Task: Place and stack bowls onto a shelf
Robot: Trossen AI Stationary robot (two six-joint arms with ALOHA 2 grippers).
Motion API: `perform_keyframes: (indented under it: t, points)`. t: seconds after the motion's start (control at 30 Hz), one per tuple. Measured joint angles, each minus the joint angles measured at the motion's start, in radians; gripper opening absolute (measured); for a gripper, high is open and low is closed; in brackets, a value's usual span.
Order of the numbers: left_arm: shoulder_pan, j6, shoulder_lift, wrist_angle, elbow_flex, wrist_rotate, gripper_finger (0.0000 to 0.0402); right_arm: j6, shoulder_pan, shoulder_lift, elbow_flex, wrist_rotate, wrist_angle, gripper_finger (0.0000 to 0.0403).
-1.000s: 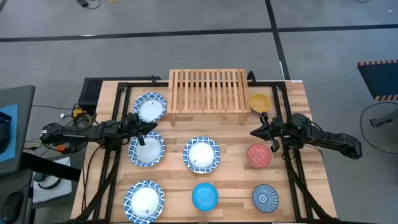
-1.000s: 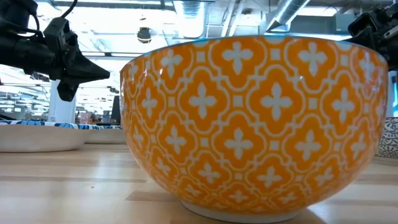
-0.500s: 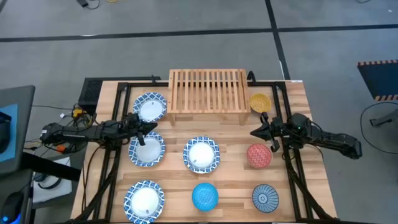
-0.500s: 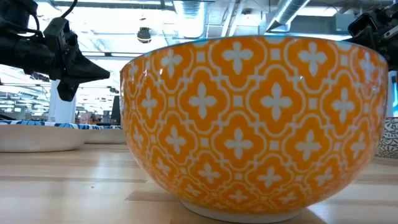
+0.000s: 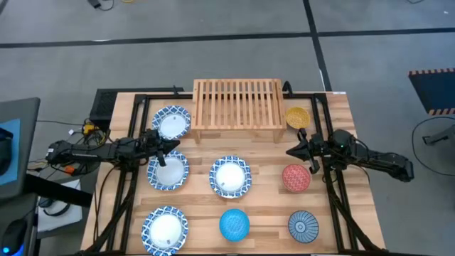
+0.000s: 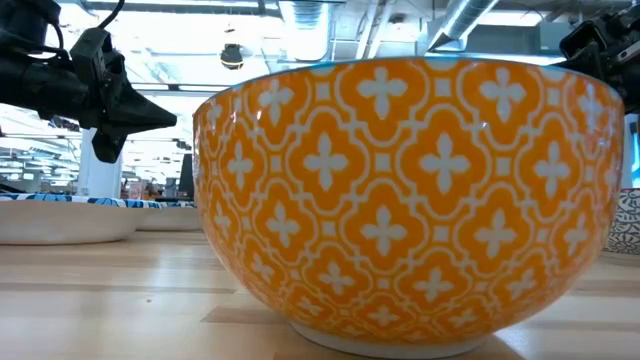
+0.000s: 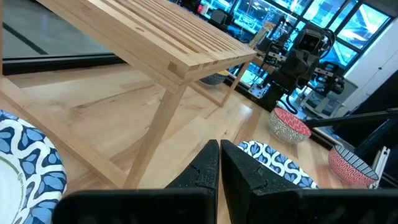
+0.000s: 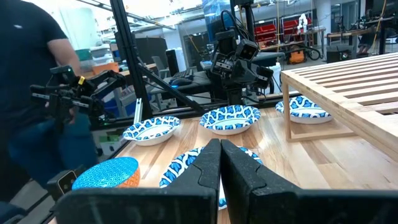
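Observation:
The light-wood shelf (image 5: 238, 105) stands at the table's far edge with nothing on its slats. Four white, blue-rimmed bowls rest on their bases (image 5: 171, 122) (image 5: 168, 171) (image 5: 230, 176) (image 5: 165, 229). The yellow bowl (image 5: 297, 117) sits right of the shelf; the bright blue one, orange outside, fills the low view (image 6: 410, 200). The red (image 5: 296, 178), bright blue (image 5: 234, 224) and dark-blue radial (image 5: 304, 226) bowls stand nearer. My left gripper (image 5: 174, 147) (image 7: 219, 155) is shut, hovering between two white bowls. My right gripper (image 5: 290, 151) (image 8: 220, 155) is shut, hovering above and left of the red bowl.
A black frame (image 5: 142, 99) runs around the tabletop. Bare wood lies between the shelf legs and the middle row of bowls (image 5: 234, 146). A person in dark clothes (image 8: 37, 93) stands beyond the table's near side.

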Motion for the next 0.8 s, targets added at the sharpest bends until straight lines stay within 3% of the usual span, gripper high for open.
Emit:
perform_keyframes:
  t: [0.33, 0.67, 0.8]
  points:
    - [0.000, 0.005, 0.000, 0.000, 0.000, -0.023, 0.0000, 0.000, 0.000, 0.000, 0.000, 0.000, 0.000, 0.0039]
    - [0.001, 0.062, 0.103, 0.004, 0.000, -0.366, 0.0000, 0.001, 0.000, 0.000, 0.000, 0.000, 0.000, 0.0039]
    - [0.001, 0.016, 0.177, 0.005, 0.000, -0.301, 0.0000, 0.001, 0.000, 0.000, 0.000, 0.000, 0.000, 0.0039]
